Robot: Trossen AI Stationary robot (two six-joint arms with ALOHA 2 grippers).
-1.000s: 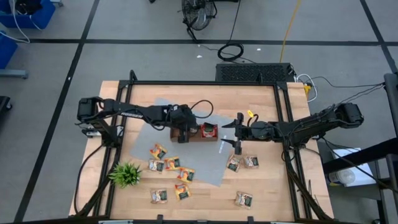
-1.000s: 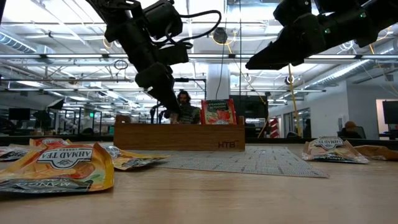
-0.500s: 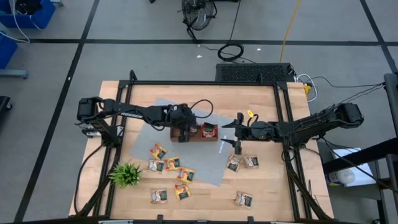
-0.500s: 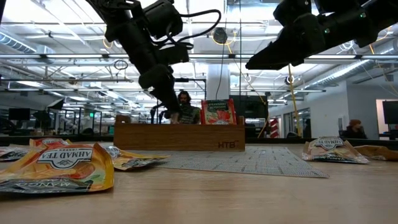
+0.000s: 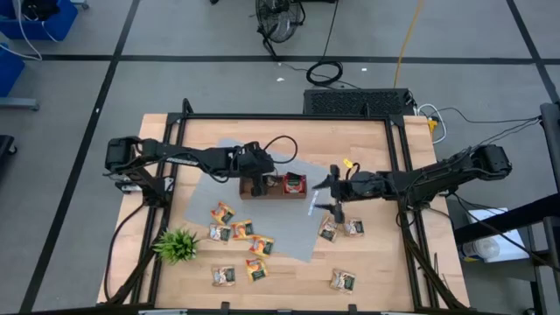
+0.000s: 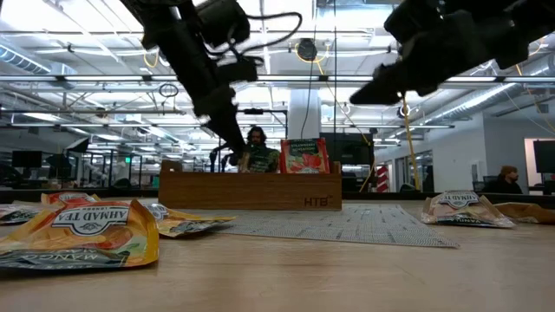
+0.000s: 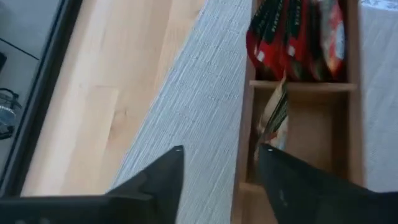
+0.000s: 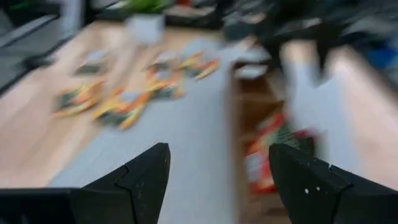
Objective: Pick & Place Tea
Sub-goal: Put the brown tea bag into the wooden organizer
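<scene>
My two arms [image 5: 184,157] were dark, slim and jointed, a black cable [image 5: 282,145] looped over the left one's wrist, a small yellow tag [image 5: 348,162] sat on the right one, and my fingers [image 8: 137,180] were matt black wedges.

Pale butcher-block wooden table top [image 5: 367,258] – smooth, satin, visible grain. Grey woven mat [image 7: 186,124] – matt cloth-like weave, fine ribbing. Brown wooden three-compartment tray [image 6: 250,190], smooth, low sheen, with thin dividers. Small printed foil-like tea sachets [image 6: 82,230] – glossy, crinkled, catching light; red ones [image 7: 292,34] in the tray equally shiny. Dark left gripper fingers [image 7: 155,183], matt plastic look. Black metal table frame [image 5: 404,157], dull finish.
</scene>
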